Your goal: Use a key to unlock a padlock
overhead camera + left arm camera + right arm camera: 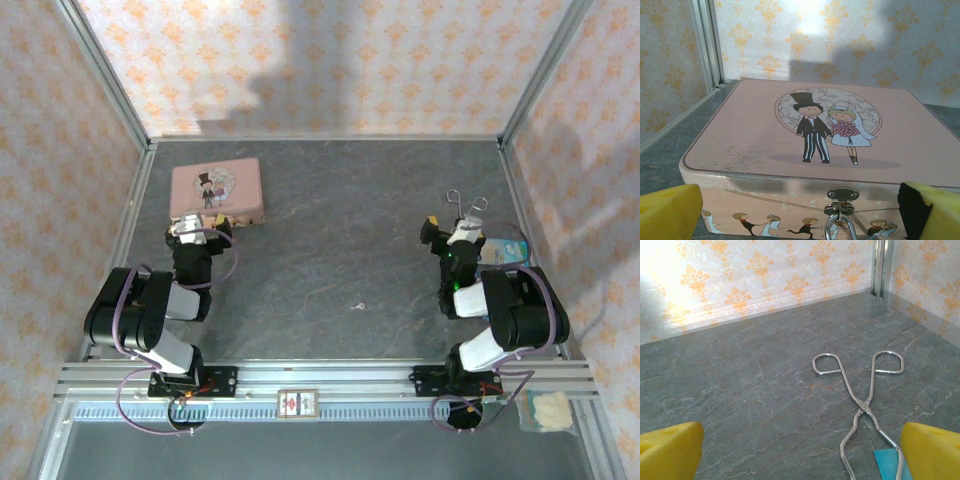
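The padlock's silvery shackle [839, 231] hangs from the hasp [841, 196] on the front wall of the pink picture tin [215, 190]; its brass body is cut off below the left wrist view. My left gripper [196, 231] [800, 217] stands open right in front of that wall, its yellow fingers [670, 212] either side of the shackle and apart from it. The tiny silvery key [357, 307] lies alone on the table's middle. My right gripper [462, 233] [800, 455] is open and holds nothing, far from the key.
Silvery twin-looped tongs [865, 400] [467, 205] lie just ahead of the right gripper, with a blue flat item [505, 250] beside them. Patterned walls and metal rails [135, 205] enclose the grey stone-look table [340, 220]. A small bag [545, 410] sits off the front right corner.
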Motion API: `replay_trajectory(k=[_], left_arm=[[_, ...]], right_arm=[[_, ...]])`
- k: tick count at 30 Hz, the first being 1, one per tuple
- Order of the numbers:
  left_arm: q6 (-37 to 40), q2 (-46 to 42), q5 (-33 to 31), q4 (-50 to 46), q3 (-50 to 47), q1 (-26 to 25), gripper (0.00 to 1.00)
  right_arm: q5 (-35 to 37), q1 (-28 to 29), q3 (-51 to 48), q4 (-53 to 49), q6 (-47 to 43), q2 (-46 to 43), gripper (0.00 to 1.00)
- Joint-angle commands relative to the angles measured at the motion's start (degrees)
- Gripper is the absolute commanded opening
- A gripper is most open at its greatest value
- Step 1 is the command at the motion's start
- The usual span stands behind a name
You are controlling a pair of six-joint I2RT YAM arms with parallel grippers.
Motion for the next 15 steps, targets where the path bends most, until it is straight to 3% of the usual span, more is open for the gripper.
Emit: replay_trajectory(k=[1, 15], left_arm=[[0.12, 0.06, 0.69, 0.45, 0.91, 0.59, 1.00], [0.03, 0.06, 0.76, 0.46, 0.91, 0.61, 1.00]], right_arm=[[-0.21, -0.43, 0.85, 1.64, -0.72, -0.35, 1.00], [-0.28, -0.43, 1.07, 1.48, -0.64, -0.27, 1.00]])
